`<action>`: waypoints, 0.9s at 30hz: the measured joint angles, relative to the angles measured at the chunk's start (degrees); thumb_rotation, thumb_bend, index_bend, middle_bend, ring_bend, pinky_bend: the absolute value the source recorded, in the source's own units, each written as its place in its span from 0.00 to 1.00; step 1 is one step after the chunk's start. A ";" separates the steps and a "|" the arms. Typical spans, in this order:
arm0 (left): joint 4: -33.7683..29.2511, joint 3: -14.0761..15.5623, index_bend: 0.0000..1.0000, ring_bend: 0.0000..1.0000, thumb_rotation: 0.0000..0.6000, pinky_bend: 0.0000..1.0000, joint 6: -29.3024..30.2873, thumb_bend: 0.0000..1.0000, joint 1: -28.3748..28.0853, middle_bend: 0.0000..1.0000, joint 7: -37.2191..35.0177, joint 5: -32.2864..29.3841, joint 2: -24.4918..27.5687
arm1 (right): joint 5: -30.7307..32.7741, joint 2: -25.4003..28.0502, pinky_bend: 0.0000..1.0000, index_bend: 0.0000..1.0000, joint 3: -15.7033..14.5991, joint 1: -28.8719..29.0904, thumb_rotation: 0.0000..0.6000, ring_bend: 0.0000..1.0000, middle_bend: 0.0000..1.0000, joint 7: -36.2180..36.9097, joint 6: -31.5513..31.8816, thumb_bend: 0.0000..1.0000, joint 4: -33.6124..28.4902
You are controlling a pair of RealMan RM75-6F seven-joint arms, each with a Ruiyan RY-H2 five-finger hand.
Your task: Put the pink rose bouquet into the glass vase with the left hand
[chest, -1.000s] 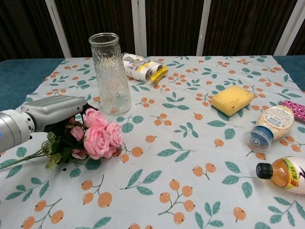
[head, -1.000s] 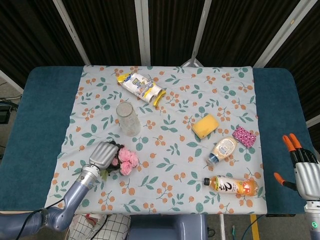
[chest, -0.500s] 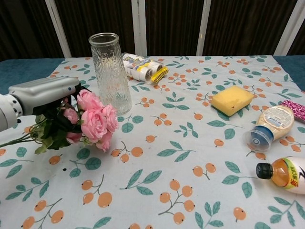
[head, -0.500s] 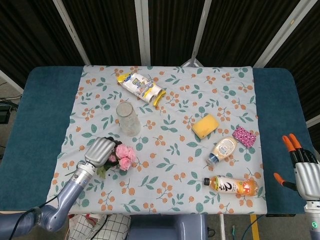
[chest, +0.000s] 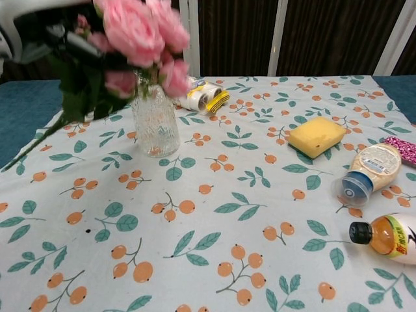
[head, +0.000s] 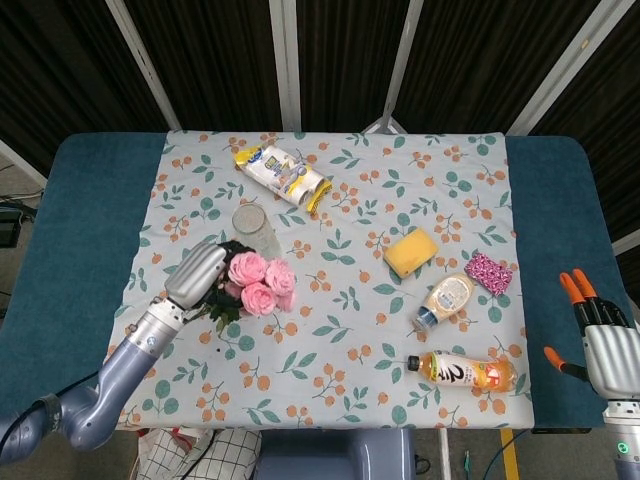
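Note:
My left hand (head: 198, 274) grips the pink rose bouquet (head: 260, 283) by its green stems and holds it well above the cloth. In the chest view the blooms (chest: 144, 34) fill the upper left, with the stems trailing down to the left, and they cover the top of the glass vase (chest: 155, 125). The vase (head: 256, 232) stands upright on the cloth, just behind the flowers. My left hand (chest: 8, 19) shows only at the frame's top left corner there. My right hand (head: 598, 332) hangs off the table's right edge, fingers spread and holding nothing.
A yellow-ended packet (head: 284, 175) lies behind the vase. To the right are a yellow sponge (head: 411, 251), a pink patterned sponge (head: 489, 272), a tipped sauce bottle (head: 446, 298) and an orange drink bottle (head: 468, 373). The floral cloth (head: 340, 330) covers a blue table.
My left hand has lifted the bouquet off the cloth and carried it up and back toward the vase. The right hand has barely moved.

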 measured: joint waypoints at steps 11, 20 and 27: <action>2.81 -8.90 0.55 0.41 1.00 0.51 -3.03 0.43 -6.87 0.53 -6.29 -7.50 0.86 | 0.94 -0.48 0.21 0.06 0.49 -0.02 1.00 0.20 0.01 -0.34 0.01 0.22 0.64; 8.83 -14.23 0.55 0.41 1.00 0.52 -5.99 0.43 -13.18 0.53 -10.38 -12.89 -1.90 | 2.48 -0.97 0.21 0.06 1.00 0.21 1.00 0.20 0.01 0.47 -1.08 0.22 2.21; 14.76 -16.44 0.55 0.41 1.00 0.51 -7.76 0.43 -17.33 0.53 -9.68 -14.69 -2.56 | 3.70 -1.94 0.21 0.06 1.36 0.53 1.00 0.20 0.01 0.11 -2.03 0.22 3.63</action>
